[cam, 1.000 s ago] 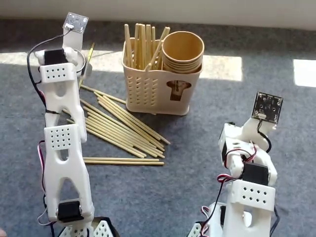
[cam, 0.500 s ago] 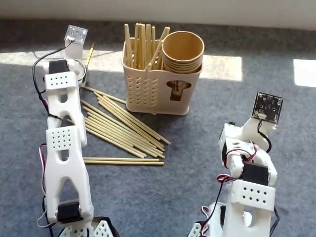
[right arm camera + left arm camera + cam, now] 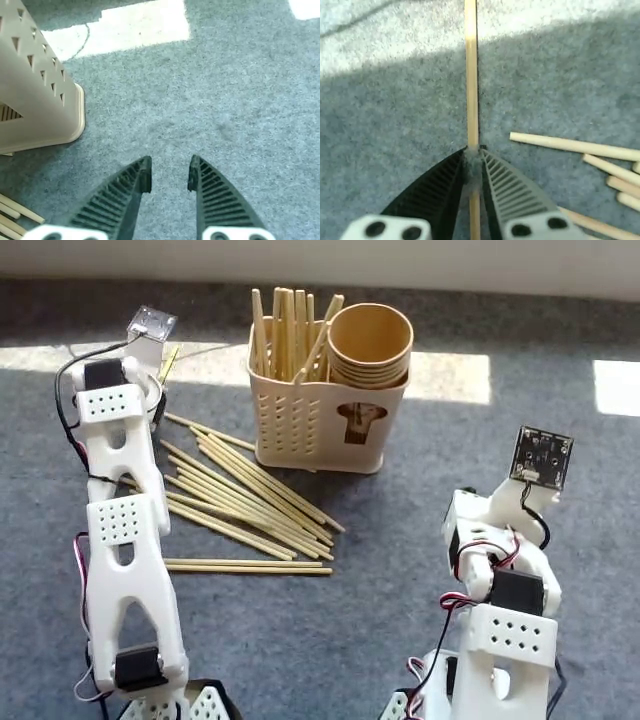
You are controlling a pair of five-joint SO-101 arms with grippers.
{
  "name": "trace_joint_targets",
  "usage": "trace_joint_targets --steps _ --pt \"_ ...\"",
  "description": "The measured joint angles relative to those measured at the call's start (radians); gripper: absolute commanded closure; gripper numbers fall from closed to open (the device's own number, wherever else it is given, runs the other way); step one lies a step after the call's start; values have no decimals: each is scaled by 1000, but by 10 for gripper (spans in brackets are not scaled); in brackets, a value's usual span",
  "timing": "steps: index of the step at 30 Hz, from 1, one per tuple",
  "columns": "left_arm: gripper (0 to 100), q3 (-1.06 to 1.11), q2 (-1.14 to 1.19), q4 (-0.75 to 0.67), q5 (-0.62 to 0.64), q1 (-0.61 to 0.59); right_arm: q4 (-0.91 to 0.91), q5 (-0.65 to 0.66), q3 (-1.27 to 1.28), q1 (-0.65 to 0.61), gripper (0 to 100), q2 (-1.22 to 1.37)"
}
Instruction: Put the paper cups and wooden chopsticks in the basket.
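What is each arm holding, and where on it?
The left end effector pinches one wooden chopstick partway along its shaft. The right end effector holds nothing.

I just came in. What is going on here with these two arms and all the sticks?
The left gripper is shut on one wooden chopstick beside the basket. The basket already holds a stack of paper cups and several upright chopsticks. Many loose chopsticks lie on the carpet in front of it. The right gripper is open and holds nothing.
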Motion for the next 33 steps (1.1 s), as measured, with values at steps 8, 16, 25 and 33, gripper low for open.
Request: trace_joint_targets --steps 8,16,25,33 --pt "993 0 -193 107 -5 0 0 0 8 -40 865 0" --pt "993 98 -353 118 -5 -26 -8 0 40 -72 865 0" --pt "993 566 -720 118 -51 -84 -44 0 66 -74 865 0" --pt "993 1137 -1043 118 -135 -84 -46 0 74 -75 865 0"
